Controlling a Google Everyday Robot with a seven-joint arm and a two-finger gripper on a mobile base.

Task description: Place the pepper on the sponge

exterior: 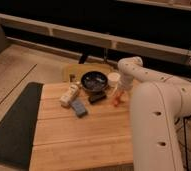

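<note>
The pepper [116, 101] is a small orange-red piece on the wooden table [79, 140], right of the dark bowl [94, 80]. My gripper [120, 93] hangs directly over it at the end of the white arm and covers its top, so contact is unclear. The sponge [79, 107] lies flat and blue-grey on the table to the pepper's left, past a small black block [96, 97]. Nothing rests on the sponge.
A white bottle with a dark cap [69, 94] lies beside the sponge. A white cup [113, 78] stands right of the bowl. A dark mat [11, 125] covers the floor to the left, and a yellow chair back [84, 69] is behind the table. My arm's bulk [159, 120] fills the right.
</note>
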